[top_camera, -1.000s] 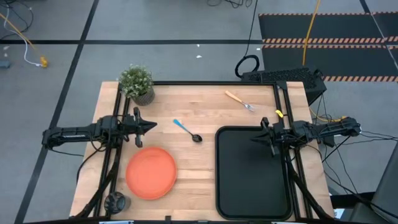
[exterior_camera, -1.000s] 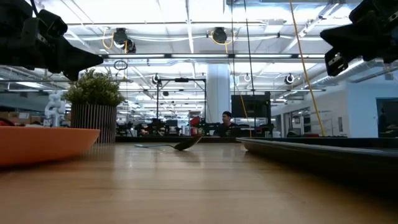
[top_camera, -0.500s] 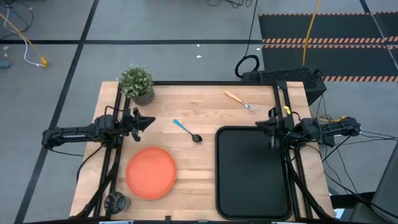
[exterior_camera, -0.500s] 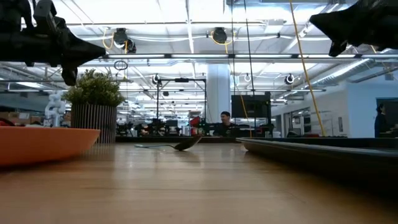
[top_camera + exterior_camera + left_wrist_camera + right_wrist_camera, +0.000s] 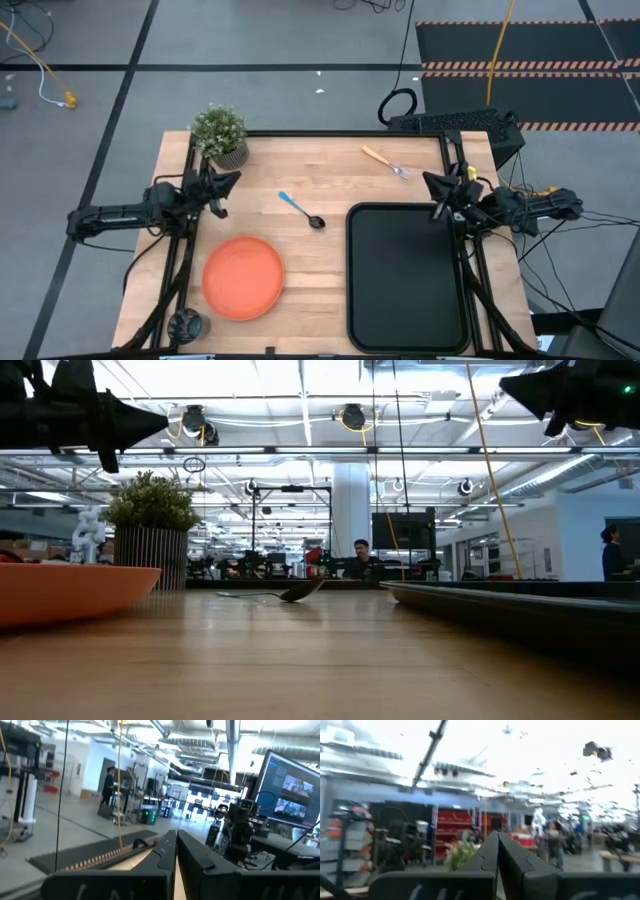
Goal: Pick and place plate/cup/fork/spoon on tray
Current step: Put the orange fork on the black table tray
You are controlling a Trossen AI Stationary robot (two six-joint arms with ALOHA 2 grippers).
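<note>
Desk (image 5: 330,170) set, tray (image 5: 405,275) bare lower right, both tools, left tool (image 5: 232,178) and right tool (image 5: 428,181), pinched together aloft, seemingly ready to start.

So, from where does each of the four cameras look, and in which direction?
High view: above, straight down on the tray, plate, both arms.
Low view: table height, level across; plate, spoon, arms overhead.
Left wrist view: forward into the room past its shut fingers.
Right wrist view: likewise, toward the plant.
High and low views share the plate, spoon and plant.

Plate (image 5: 243,277) left of tray (image 5: 358,300); spoon (image 5: 300,210) between
</note>
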